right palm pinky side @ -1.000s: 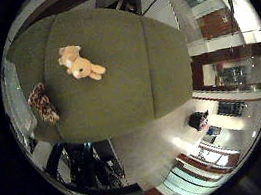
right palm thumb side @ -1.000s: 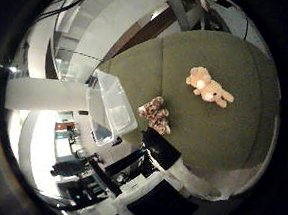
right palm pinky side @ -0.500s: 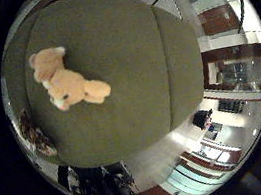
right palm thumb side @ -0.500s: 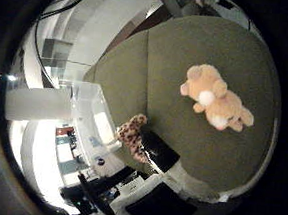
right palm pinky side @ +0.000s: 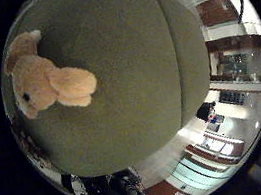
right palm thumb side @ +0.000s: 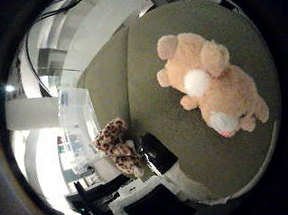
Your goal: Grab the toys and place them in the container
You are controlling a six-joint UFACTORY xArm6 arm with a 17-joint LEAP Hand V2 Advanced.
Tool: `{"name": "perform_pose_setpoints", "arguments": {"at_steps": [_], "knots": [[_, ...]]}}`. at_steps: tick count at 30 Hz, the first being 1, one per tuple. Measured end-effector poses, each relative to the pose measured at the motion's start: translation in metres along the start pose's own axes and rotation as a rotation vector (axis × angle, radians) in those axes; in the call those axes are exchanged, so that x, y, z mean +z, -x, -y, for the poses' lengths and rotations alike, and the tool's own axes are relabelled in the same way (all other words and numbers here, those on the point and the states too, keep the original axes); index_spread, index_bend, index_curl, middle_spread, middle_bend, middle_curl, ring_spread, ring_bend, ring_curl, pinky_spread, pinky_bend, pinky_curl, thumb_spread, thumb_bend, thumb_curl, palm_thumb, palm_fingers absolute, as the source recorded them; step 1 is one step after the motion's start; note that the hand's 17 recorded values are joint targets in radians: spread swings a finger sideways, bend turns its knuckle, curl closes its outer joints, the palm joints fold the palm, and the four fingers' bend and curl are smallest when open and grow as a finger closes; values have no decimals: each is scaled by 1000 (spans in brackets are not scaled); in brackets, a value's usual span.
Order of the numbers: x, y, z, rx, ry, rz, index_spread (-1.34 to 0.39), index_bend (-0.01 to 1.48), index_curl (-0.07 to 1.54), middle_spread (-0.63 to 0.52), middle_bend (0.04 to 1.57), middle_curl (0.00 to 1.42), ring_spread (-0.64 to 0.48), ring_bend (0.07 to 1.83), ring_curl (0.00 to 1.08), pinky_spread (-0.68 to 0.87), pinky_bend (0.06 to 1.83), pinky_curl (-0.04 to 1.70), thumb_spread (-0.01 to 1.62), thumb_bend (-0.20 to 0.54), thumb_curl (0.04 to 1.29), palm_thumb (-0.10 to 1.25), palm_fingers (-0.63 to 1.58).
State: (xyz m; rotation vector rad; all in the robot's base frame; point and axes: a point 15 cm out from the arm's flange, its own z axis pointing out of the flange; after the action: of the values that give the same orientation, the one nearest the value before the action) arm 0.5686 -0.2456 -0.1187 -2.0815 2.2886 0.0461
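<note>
Peach plush bunny fills the view on the green table, leopard toy beside the clear container; can't tell the fingers.

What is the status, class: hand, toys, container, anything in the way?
Hand: partly visible. Tan plush bear close under palm, lying on olive green table. Leopard-spotted plush toy at table edge beside clear plastic container. Nothing over the bear.
</note>
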Motion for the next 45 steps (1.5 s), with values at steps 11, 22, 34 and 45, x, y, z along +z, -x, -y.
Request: {"name": "perform_pose_setpoints", "arguments": {"at_steps": [11,22,34,45], "knots": [[27,13,-4,2,3,-2,-162,168,307,188,209,315,245,297,266,358,486,111,1048,-24,294,481,191],[43,18,-14,15,29,5,-318,227,300,-69,365,366,40,593,289,299,701,41,1042,-24,294,497,873],[2,-14,-13,36,22,15,-299,1001,707,-193,1177,690,-230,1275,577,-236,1439,360,1013,24,447,917,1280],[-148,-20,15,23,-78,13,-230,1151,789,-145,1334,731,-211,1378,681,-172,1553,529,968,-12,611,1051,1141]]}}
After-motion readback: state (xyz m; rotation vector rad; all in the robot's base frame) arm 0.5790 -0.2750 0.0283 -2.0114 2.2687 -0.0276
